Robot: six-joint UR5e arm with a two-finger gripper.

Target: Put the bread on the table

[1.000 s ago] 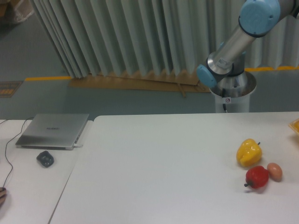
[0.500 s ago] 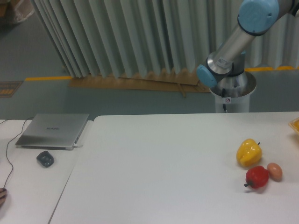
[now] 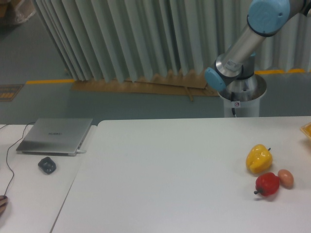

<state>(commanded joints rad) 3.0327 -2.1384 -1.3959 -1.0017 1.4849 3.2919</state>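
Even, diffuse overhead light leaves the large plain white matte tabletop point(image 3: 170, 174) bright but glare-free, casting only faint shadows under the glossy yellow bell pepper point(image 3: 258, 158) and round red fruit point(image 3: 267, 184), while the whole picture is soft, slightly blurred and low-resolution.

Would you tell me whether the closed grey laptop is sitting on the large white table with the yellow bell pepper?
No, the closed grey laptop sits on the narrower white desk, while the yellow bell pepper is on the large white table.
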